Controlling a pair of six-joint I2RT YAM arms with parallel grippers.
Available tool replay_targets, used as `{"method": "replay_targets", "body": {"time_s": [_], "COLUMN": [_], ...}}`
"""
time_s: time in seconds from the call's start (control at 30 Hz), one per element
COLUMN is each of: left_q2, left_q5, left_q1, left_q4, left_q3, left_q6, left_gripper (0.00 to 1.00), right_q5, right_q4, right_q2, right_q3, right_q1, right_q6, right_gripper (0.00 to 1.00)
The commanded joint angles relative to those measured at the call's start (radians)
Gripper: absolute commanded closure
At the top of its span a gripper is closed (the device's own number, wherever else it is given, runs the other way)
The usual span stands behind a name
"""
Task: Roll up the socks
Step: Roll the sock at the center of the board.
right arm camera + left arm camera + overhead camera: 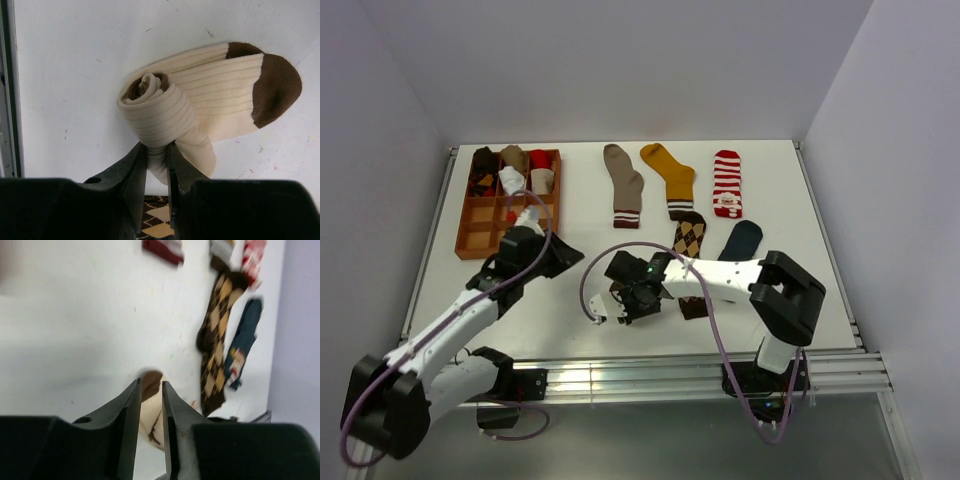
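Beside cream-and-brown sock (pixel 215 85) — argyle sock (pixel 215 340)

Socks first: five lying flat, taupe (pixel 623 185), mustard (pixel 672 175), striped (pixel 727 183), argyle (pixel 688 235), navy (pixel 740 240). One cream sock (pixel 200 95) half rolled, that's six. One tray (pixel 478 240), six rolls (pixel 513 165) showing inside (maybe more, too small to tell). Two arms: left arm (pixel 450 335), right arm (pixel 715 275).

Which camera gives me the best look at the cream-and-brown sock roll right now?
Right wrist: the cream-and-brown sock fills the frame, coil and brown toe clear, the right tool pinching its lower edge. Top external shows only a pale scrap beside that tool; left wrist, a blurred bit past the left tool.
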Motion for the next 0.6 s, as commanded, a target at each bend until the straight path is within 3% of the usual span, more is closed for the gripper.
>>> {"method": "replay_targets", "body": {"time_s": [0.0, 0.23, 0.4, 0.57], "left_q2": [-0.155, -0.277, -0.355, -0.398], "left_q5": [-0.120, -0.208, -0.229, -0.069], "left_q1": [0.051, 0.062, 0.062, 0.062], "left_q4": [-0.088, -0.260, -0.301, -0.202], "left_q3": [0.046, 0.208, 0.195, 0.140], "left_q6": [-0.043, 0.015, 0.049, 0.106], "left_gripper": [0.71, 0.72, 0.72, 0.73], "right_q5": [-0.041, -0.094, -0.191, -0.314], "right_q4": [-0.202, -0.282, -0.417, -0.611], "right_q2": [0.104, 0.301, 0.453, 0.649], "right_q3": [0.008, 0.172, 0.403, 0.687], "right_q1": [-0.003, -0.008, -0.055, -0.144], "right_q6": [0.006, -0.016, -0.040, -0.060], "right_gripper": [0.88, 0.87, 0.84, 0.82]}}
